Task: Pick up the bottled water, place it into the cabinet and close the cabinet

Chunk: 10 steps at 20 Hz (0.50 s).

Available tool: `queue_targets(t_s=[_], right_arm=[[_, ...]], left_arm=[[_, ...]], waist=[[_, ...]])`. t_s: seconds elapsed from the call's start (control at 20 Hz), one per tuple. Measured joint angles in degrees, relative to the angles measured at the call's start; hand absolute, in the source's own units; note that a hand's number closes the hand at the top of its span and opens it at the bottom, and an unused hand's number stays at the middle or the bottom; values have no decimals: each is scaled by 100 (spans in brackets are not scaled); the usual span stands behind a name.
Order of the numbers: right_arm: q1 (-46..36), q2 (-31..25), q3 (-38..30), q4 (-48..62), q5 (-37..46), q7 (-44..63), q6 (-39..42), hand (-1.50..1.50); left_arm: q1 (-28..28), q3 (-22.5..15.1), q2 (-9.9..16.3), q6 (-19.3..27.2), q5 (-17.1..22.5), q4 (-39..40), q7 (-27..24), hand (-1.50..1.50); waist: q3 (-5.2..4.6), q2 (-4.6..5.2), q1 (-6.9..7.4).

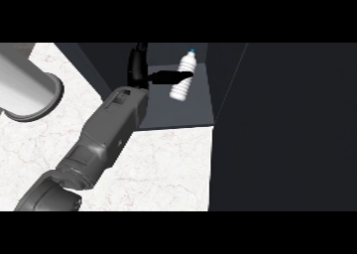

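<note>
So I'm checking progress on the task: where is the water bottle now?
In the head view, the water bottle is up top, inside the open cabinet, with the left hand on its left side.

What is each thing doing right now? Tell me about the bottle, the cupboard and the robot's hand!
Clear plastic water bottle with blue cap: tilted, inside the cabinet, cap on.
Dark grey cabinet: open, not yet closed.
Black left hand: reaching into the cabinet, fingers on the bottle's middle.
Right hand: not in view.
White marble counter: under the forearm.
</note>
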Motion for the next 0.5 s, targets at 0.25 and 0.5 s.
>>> queue_targets(t_s=[0.25, 0.5], right_arm=[[133, 25, 83, -65, 129, -46, -80, -150], [176, -29, -33, -153, 11, 64, -126, -150]], left_arm=[[98, 108, -107, -653, 111, -178, -363, -150], [241, -109, -152, -995, 132, -416, -568, -150]], waist=[[12, -36, 88], [21, -54, 169]])
